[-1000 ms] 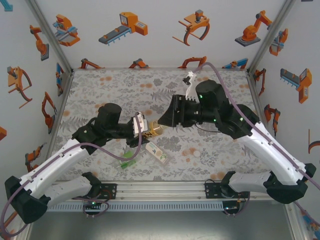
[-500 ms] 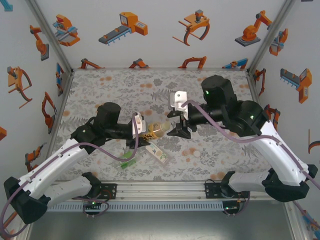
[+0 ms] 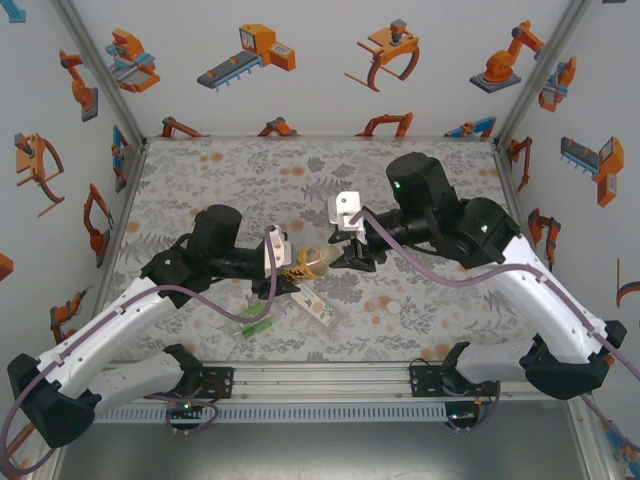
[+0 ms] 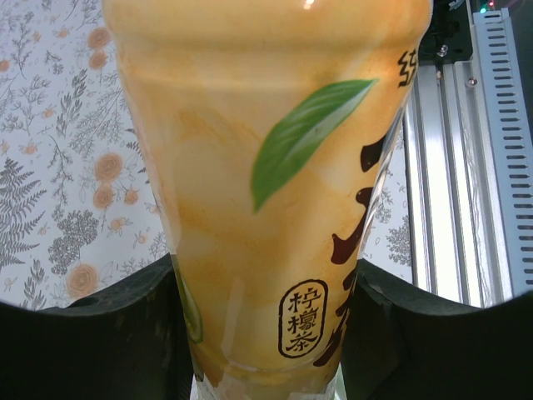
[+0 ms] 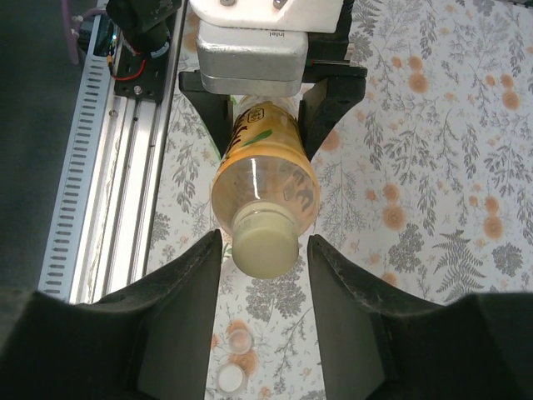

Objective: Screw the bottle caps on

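Arms are stretching inward from both sides above a flower-patterned desk (image 3: pixel 210 175). On the left, the left gripper (image 3: pixel 277 262) is clamping the amber bottle (image 3: pixel 308 263) by its lower body, holding it on its side with the neck pointing right. In the left wrist view its dark fingers (image 4: pixel 100 333) are pressing against both sides of the label. Just below that gripper, a green-labelled bottle (image 3: pixel 257 323) is lying on the desk. A white-labelled bottle (image 3: pixel 318 306) is lying slantwise beside it, under the held bottle. A pale yellowish cap (image 5: pixel 265 242) is sitting on the amber bottle's neck; how far it is screwed down cannot be told. The right gripper (image 3: pixel 352 257) is standing open around this cap, one finger on each side, with a thin gap showing between each finger and the cap. Farther right, a loose white cap (image 3: pixel 393 307) is lying on the desk, apart from the bottles.
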Tool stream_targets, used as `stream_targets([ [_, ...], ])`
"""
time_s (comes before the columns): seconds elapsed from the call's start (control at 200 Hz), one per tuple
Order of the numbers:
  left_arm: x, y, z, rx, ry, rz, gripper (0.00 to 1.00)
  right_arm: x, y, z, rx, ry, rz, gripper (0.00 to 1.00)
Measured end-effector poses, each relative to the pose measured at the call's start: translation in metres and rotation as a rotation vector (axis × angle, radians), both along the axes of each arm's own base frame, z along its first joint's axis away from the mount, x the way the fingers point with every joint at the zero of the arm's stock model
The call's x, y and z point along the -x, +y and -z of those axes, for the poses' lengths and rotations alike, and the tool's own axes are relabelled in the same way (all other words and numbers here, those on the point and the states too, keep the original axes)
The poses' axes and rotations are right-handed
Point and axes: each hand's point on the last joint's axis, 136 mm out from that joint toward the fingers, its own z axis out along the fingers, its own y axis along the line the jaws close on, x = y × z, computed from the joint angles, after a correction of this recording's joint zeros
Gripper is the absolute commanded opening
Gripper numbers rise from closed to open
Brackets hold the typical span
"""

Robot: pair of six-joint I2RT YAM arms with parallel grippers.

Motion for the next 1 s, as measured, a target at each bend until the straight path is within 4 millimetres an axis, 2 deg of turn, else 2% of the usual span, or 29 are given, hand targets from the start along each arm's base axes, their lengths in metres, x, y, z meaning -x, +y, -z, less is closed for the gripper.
stream_targets([
  [0.12, 0.001, 0.000, 0.001, -0.002, 0.003, 0.002, 0.00, -0.001, 0.001, -0.001, -0.005, 0.003, 0.004, 0.19],
  [0.31, 0.000, 0.001, 0.002, -0.010, 0.004, -0.004, 0.00, -0.008, 0.001, 0.000, -0.038, 0.129, 0.122, 0.00],
  [0.441, -0.008, 0.003, 0.004, -0.027, -0.015, -0.046, 0.00, -0.031, -0.001, 0.004, -0.072, 0.372, 0.389, 0.00],
  [0.561, -0.017, 0.007, 0.007, -0.049, -0.038, -0.100, 0.00, -0.057, -0.008, 0.017, -0.130, 0.726, 0.728, 0.00],
  [0.661, -0.023, 0.010, 0.010, -0.069, -0.050, -0.134, 0.00, -0.071, -0.016, 0.033, -0.187, 1.017, 0.970, 0.00],
  [0.776, -0.028, 0.012, 0.019, -0.102, -0.044, -0.161, 0.00, -0.079, -0.023, 0.051, -0.225, 1.224, 1.143, 0.00],
  [0.896, -0.032, 0.013, 0.022, -0.115, -0.041, -0.174, 0.00, -0.084, -0.025, 0.058, -0.238, 1.283, 1.214, 0.21],
  [1.001, -0.032, 0.012, 0.021, -0.107, -0.048, -0.174, 0.00, -0.085, -0.024, 0.051, -0.234, 1.231, 1.184, 0.47],
])
